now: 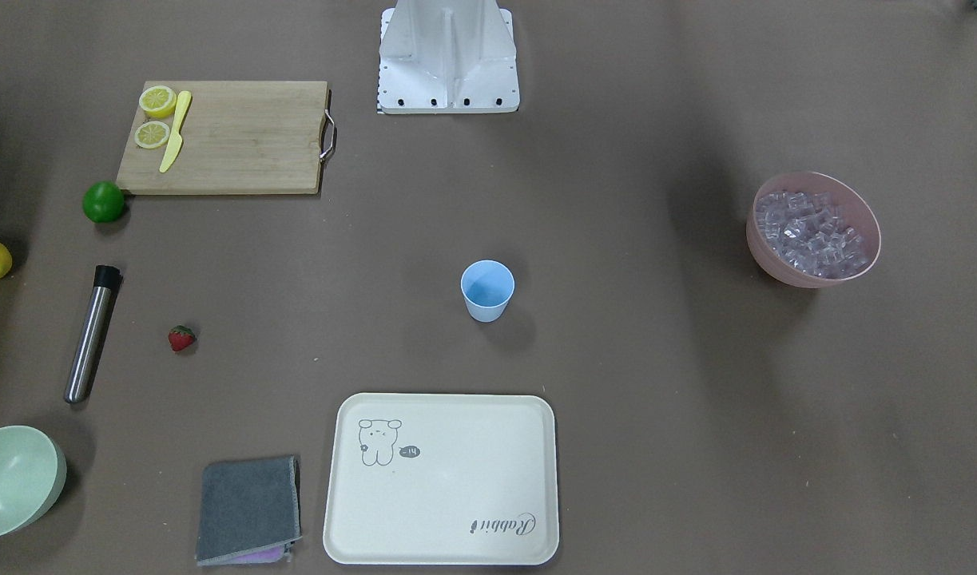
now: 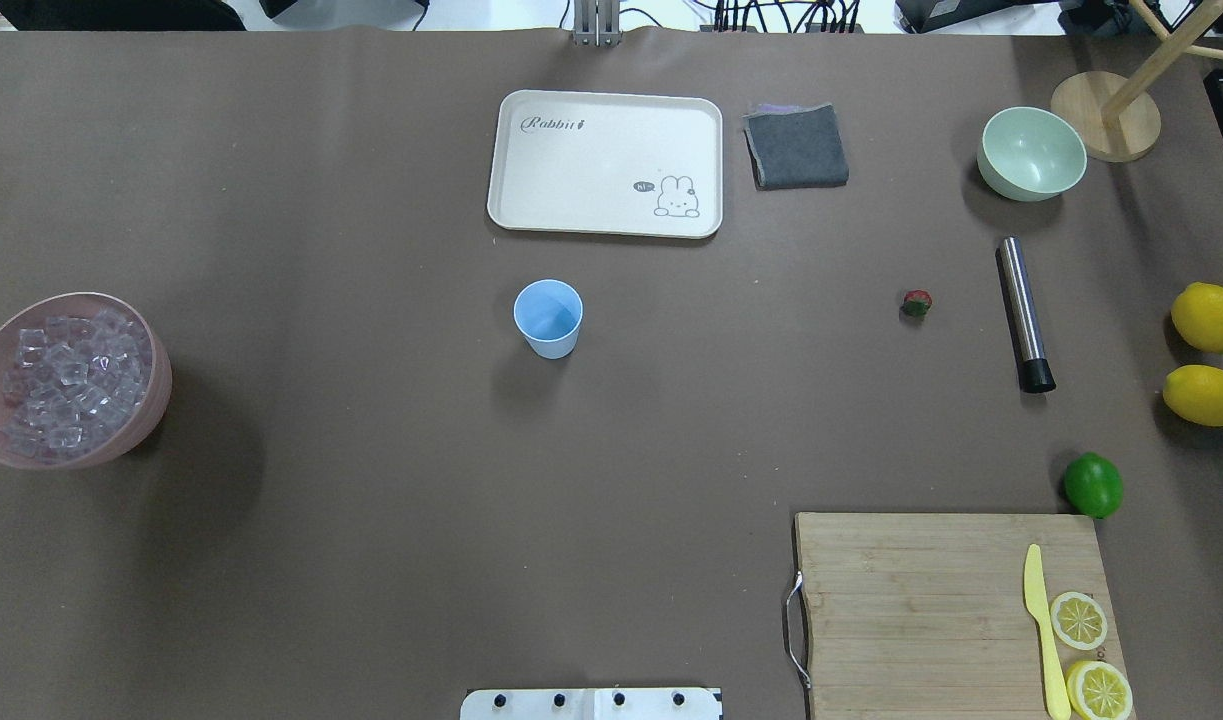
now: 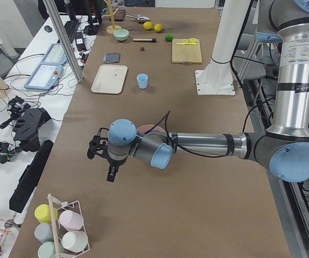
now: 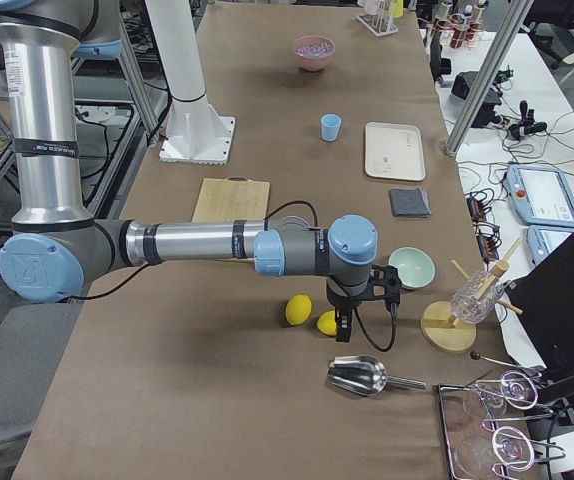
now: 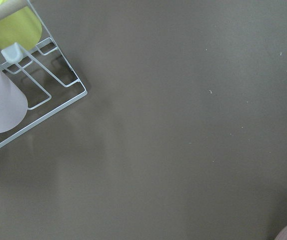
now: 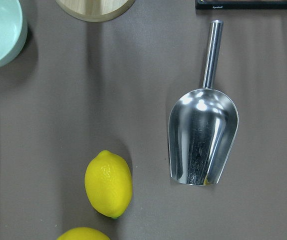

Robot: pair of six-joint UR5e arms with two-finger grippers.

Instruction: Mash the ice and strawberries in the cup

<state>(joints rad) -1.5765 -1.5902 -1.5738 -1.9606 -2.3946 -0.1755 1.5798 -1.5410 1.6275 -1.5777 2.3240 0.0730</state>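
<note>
The light-blue cup (image 1: 487, 289) stands upright and empty mid-table, also in the overhead view (image 2: 548, 318). The strawberry (image 1: 181, 339) lies on the table between the cup and a steel muddler, also overhead (image 2: 917, 302). The ice (image 1: 812, 231) fills the pink bowl (image 1: 776, 271) at the table's left end, also overhead (image 2: 71, 385). My left gripper (image 3: 111, 173) hangs over bare table beyond the pink bowl. My right gripper (image 4: 342, 325) hangs above two lemons at the other end. I cannot tell whether either is open or shut.
A steel muddler (image 1: 91, 334), cream tray (image 1: 440, 479), grey cloth (image 1: 248, 511), pale green bowl (image 1: 17, 479), lime (image 1: 104, 201) and cutting board (image 1: 224, 136) with lemon halves and a knife are around. A metal scoop (image 6: 203, 140) lies beside the lemons (image 6: 108, 184). A cup rack (image 5: 38, 90) stands near my left gripper.
</note>
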